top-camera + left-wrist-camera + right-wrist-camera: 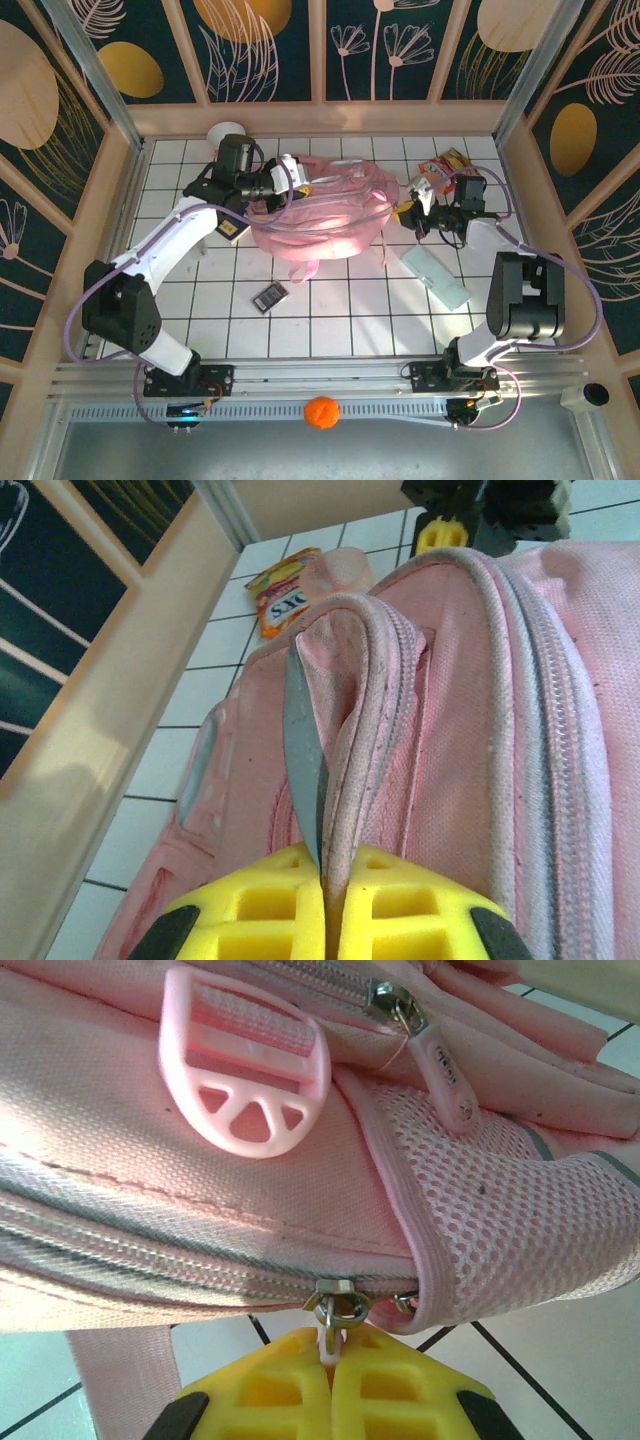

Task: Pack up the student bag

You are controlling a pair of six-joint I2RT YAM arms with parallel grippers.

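Note:
The student bag (320,222) is a soft pink backpack lying in the middle of the tiled table. My left gripper (288,181) is over its top, left of the middle. In the left wrist view, that left gripper (330,872) is shut on a folded edge of the bag (450,740) beside its zip. My right gripper (407,215) is at the bag's right side. Its yellow pads (280,1385) are shut on a small white zipper pull (334,1337) hanging from a metal slider (338,1298) under the mesh side pocket (500,1210).
A snack packet (447,165) lies at the far right behind the bag. A pale clear case (436,277) sits at the right, a dark calculator-like item (270,296) in front of the bag, a white cup (222,133) at the back left. Wooden walls enclose the table.

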